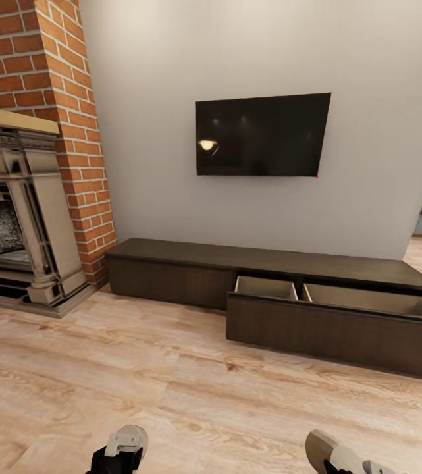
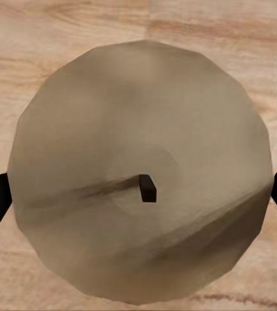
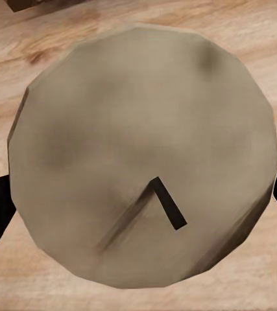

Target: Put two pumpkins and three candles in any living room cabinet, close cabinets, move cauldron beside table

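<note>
The left gripper (image 2: 138, 188) is clamped on 1 candle (image 2: 141, 172); the right gripper (image 3: 138, 194) is clamped on a 2nd candle (image 3: 144, 155). In the head view both candles sit at 6 o'clock, low in frame. The cabinet (image 1: 171, 253) lies at 3 o'clock with 1 drawer (image 1: 332, 332) pulled open. Step in hand: carrying the candles. Next move likely requires closing in and releasing both over the drawer.

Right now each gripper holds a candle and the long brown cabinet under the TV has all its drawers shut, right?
Not quite. In the head view the cabinet has one wide drawer pulled open. The rest holds: the wrist views show a candle between the left fingers and another candle between the right.
</note>
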Motion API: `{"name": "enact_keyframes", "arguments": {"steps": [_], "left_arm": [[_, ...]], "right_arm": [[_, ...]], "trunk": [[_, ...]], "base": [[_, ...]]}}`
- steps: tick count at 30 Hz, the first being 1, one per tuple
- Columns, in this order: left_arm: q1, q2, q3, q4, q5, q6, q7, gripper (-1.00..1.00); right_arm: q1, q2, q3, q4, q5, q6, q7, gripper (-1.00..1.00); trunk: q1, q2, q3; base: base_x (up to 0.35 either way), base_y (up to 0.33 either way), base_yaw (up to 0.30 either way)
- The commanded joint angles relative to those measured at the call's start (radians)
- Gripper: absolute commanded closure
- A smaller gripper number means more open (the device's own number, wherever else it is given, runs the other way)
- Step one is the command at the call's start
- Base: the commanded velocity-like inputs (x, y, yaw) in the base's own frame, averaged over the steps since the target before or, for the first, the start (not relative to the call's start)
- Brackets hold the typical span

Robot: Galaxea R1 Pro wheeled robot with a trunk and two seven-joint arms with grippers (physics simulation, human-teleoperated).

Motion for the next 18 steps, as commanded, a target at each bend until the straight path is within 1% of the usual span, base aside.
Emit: {"name": "enact_keyframes", "arguments": {"steps": [1,3,18], "left_arm": [[0.000,0.001,-0.006,0.001,0.001,-0.004,0.003,1.00],[0.000,0.001,-0.006,0.001,0.001,-0.004,0.003,1.00],[0.000,0.001,-0.007,0.003,0.000,-0.004,0.003,1.00]], "right_arm": [[0.000,0.000,-0.002,-0.001,-0.005,0.006,0.006,1.00],[0.000,0.000,-0.002,0.000,-0.005,0.006,0.006,1.00],[0.000,0.000,-0.003,0.001,-0.005,0.004,0.006,1.00]], "trunk": [[-0.001,0.000,0.004],[-0.001,0.000,0.014],[-0.059,0.105,0.075]], "base": [[0.000,0.000,-0.227],[0.000,0.000,-0.233],[0.000,0.000,-0.239]]}}
